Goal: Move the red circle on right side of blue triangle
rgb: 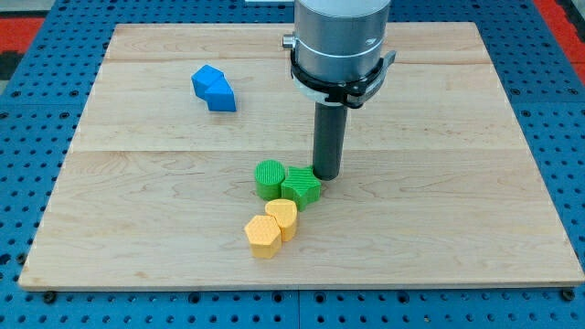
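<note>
No red circle shows in the camera view; the arm's body may hide it. A blue angular block (214, 89), likely the blue triangle, lies at the board's upper left. My tip (326, 175) stands near the board's middle, well to the right of and below the blue block. It touches or nearly touches the upper right edge of a green star block (301, 188).
A green circle (270, 177) sits against the green star's left side. Two yellow blocks (281, 217) (262, 236) lie together just below them. The wooden board (457, 228) rests on a blue pegboard table.
</note>
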`<state>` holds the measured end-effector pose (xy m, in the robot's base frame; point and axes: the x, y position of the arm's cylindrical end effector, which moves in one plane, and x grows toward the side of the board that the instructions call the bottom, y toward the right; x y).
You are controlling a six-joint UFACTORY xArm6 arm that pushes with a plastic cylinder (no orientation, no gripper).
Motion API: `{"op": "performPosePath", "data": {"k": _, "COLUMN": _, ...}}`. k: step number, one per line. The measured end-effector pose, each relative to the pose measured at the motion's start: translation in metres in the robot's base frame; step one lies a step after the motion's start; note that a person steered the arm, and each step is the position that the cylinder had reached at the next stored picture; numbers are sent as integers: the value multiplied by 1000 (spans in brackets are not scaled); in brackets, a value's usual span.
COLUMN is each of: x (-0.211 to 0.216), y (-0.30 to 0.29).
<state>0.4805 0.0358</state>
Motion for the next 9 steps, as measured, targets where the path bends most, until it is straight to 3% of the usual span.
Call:
{"op": "performPosePath", "data": {"k": 4, "x": -14, "y": 9}}
{"op": "performPosePath", "data": {"k": 7, "x": -67, "y": 3}}
{"op": "performPosePath", "data": {"k": 8, "x": -130, "y": 3}}
{"op": "performPosePath", "data": {"k": 9, "x": -137, "y": 21}}
